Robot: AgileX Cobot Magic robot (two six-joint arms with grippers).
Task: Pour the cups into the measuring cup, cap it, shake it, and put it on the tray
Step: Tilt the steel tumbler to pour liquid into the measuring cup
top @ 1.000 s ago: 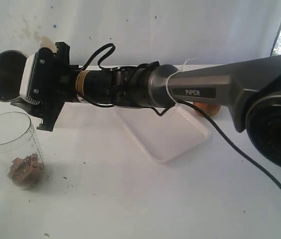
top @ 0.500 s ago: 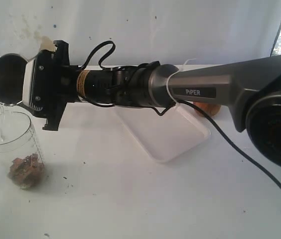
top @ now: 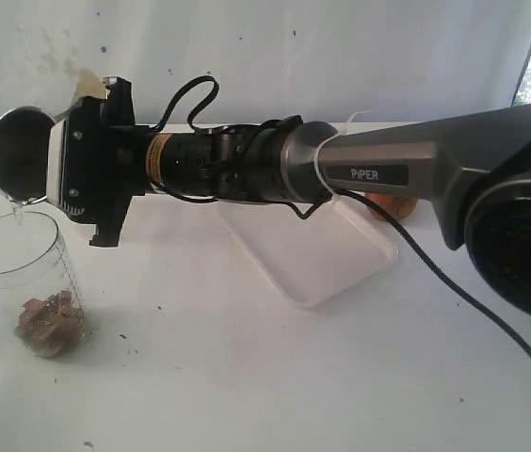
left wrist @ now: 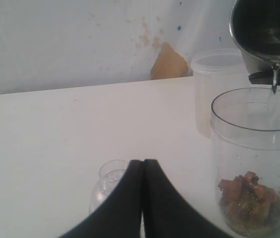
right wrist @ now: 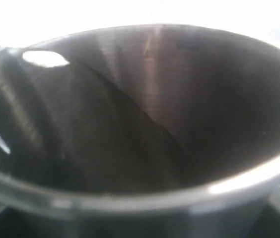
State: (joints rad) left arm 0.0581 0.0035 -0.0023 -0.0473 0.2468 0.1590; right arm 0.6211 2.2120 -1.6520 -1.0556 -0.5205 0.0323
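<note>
My right gripper point(top: 51, 162) reaches across to the far left and is shut on the steel tumbler point(top: 21, 155), tipped on its side with its mouth over the measuring cup point(top: 25, 273). A thin stream of clear liquid point(left wrist: 275, 83) runs from the tumbler's rim point(left wrist: 266, 37) into the measuring cup point(left wrist: 254, 163), which stands upright with brown chunks point(left wrist: 249, 198) at its bottom. The tumbler's dark inside point(right wrist: 155, 114) fills the right wrist view. The wooden cup point(top: 390, 204) shows partly behind the right arm. The white tray point(top: 317, 254) lies mid-table. My left gripper point(left wrist: 142, 164) is shut and empty, near the measuring cup.
A frosted white tub point(left wrist: 214, 84) stands just behind the measuring cup. A small clear rounded container point(left wrist: 109, 179) lies on the table behind my left fingertips. The right arm point(top: 369, 169) spans the scene above the tray, with a black cable point(top: 454, 292) hanging from it.
The right gripper has tipped the tumbler further and brought its rim lower over the measuring cup; liquid has started streaming in. The left gripper has stayed put.
</note>
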